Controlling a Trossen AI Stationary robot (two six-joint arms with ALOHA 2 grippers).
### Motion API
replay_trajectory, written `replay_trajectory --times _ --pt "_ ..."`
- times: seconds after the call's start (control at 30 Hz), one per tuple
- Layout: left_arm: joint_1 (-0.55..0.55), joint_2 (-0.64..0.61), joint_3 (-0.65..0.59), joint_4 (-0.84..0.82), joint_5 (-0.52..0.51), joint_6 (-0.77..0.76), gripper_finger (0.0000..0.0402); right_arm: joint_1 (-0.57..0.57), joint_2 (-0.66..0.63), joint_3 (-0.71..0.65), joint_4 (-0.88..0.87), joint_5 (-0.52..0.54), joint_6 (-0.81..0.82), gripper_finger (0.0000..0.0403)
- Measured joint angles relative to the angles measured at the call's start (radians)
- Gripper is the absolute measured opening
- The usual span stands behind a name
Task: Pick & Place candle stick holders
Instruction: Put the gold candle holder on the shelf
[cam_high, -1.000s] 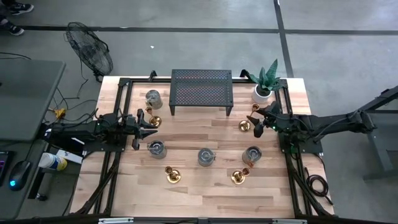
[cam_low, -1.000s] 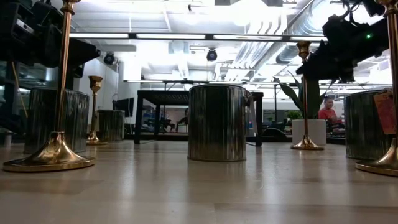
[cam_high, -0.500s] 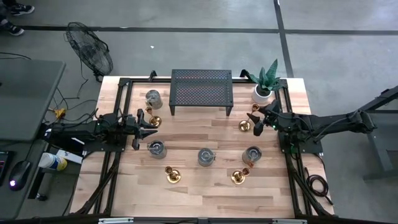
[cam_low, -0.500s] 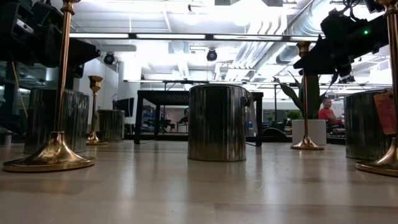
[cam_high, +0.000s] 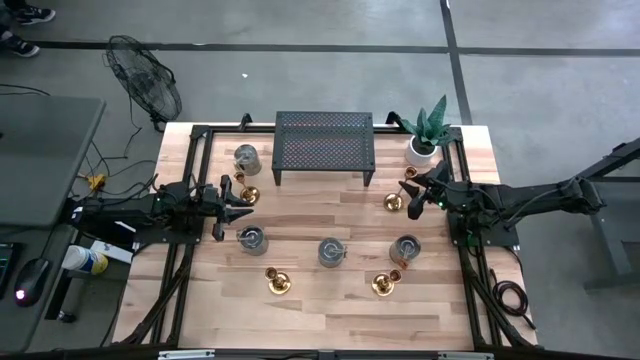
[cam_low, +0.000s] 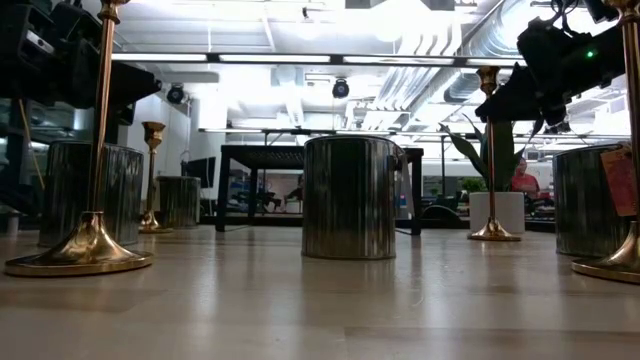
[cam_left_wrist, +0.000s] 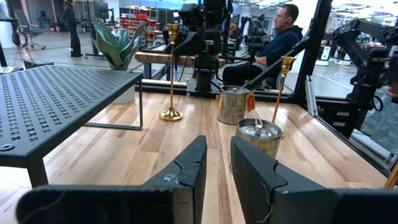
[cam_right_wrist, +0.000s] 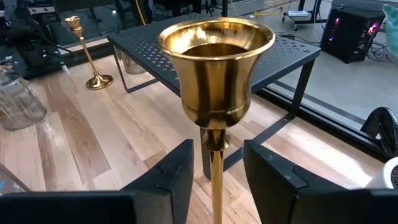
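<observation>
Four gold candle stick holders stand upright on their round bases on the wooden table. One (cam_high: 397, 200) is at the far right. My right gripper (cam_high: 414, 190) is open, with its fingers either side of this holder's stem (cam_right_wrist: 215, 165), just below the cup (cam_right_wrist: 214, 62) and apart from it. A second holder (cam_high: 246, 191) stands at the far left, just beyond my left gripper (cam_high: 243, 207), which is open and empty (cam_left_wrist: 217, 155). Two more holders (cam_high: 278, 282) (cam_high: 383, 284) stand near the front edge.
A black mesh rack (cam_high: 324, 145) stands at the far middle, with a potted plant (cam_high: 425, 138) to its right. Several metal jars (cam_high: 246, 157) (cam_high: 250, 238) (cam_high: 331, 250) (cam_high: 405, 247) stand among the holders. A person (cam_left_wrist: 280, 37) sits beyond the table's right side.
</observation>
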Motion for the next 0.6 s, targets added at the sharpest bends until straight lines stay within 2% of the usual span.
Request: replay_trajectory --times 0.3,0.6 --pt "0.0 0.0 0.0 0.0 0.0 0.0 0.0072 0.0 0.0 0.0 0.0 0.0 0.0 0.0089" --pt "0.0 0.0 0.0 0.0 0.0 0.0 0.0072 0.0 0.0 0.0 -0.001 0.0 0.0 0.0032"
